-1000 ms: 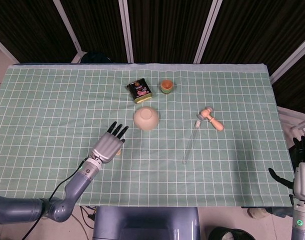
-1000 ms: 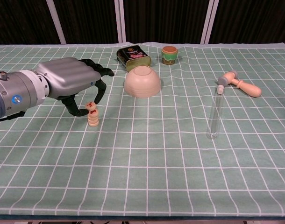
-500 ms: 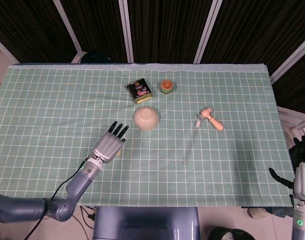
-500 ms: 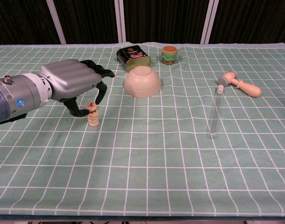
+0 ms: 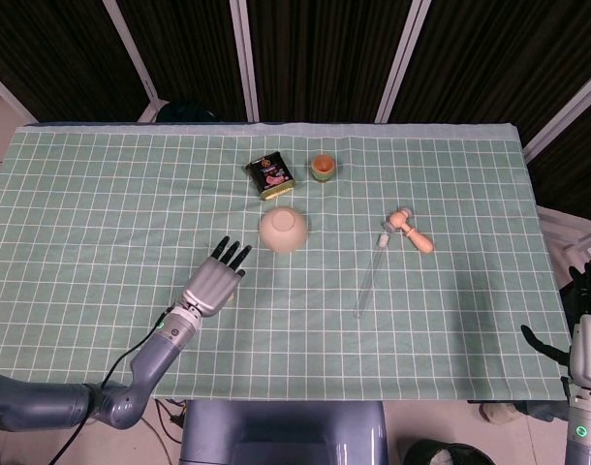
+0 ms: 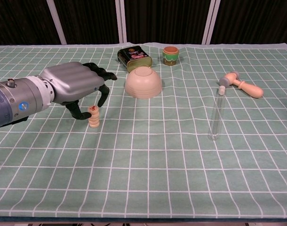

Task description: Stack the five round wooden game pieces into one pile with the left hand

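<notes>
1. Standing left of centre in the chest view: pile of wooden pieces (image 6: 93, 117), just beside the curled fingers.
2. Left hand (image 6: 75, 87) hovering above, grasping nothing.
3. Probably light, stiff, easily toppled; best pinched at the rims.

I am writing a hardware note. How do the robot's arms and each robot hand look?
The left robot hand has a silver-grey shell and black fingers; its grey forearm bears a blue round mark and a black cable. The right robot hand, at the frame's edge, looks silver-grey and black, with a green light below.
</notes>
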Motion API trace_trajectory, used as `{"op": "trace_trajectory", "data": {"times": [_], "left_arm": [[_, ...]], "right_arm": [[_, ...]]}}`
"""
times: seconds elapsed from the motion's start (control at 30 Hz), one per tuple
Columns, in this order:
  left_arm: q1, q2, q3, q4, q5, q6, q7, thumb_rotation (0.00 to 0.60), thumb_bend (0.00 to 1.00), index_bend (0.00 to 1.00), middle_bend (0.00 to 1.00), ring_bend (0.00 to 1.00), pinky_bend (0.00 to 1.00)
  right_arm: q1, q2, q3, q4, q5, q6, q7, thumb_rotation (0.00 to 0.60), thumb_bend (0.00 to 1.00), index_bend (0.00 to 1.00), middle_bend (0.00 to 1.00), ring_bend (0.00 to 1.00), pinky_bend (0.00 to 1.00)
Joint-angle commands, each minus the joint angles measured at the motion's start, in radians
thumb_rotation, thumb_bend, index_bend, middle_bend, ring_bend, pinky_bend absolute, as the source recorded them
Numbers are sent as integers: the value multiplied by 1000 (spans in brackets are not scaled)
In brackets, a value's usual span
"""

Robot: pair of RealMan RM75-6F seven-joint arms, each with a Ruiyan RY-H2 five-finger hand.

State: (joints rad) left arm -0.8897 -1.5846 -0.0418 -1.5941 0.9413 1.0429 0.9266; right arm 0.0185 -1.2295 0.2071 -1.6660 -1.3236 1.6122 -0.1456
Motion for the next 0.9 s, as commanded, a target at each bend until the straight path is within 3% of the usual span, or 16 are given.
{"op": "trace_trajectory", "data": {"times": [0.03, 0.43, 0.73, 0.9], "left_arm": [[1, 2, 0, -5, 6, 5, -2, 600, 302, 450, 20, 0, 0], [33, 56, -12, -75, 70, 89, -37, 600, 273, 355, 15, 0, 0], [201, 280, 24, -257, 249, 308, -231, 600, 268, 297, 15, 0, 0], [323, 380, 65, -248, 351, 445, -361, 600, 267, 196, 14, 0, 0]], "right_arm": [[0, 0, 0, 1, 0, 0, 0, 600, 233, 90, 13, 0, 0], [0, -1, -1, 3, -2, 1, -3, 600, 233, 89, 13, 0, 0], [5, -1, -7, 12, -27, 4, -1, 600, 233, 89, 13, 0, 0], [14, 17, -31, 25, -79, -14, 29, 600, 233, 89, 13, 0, 0]]}}
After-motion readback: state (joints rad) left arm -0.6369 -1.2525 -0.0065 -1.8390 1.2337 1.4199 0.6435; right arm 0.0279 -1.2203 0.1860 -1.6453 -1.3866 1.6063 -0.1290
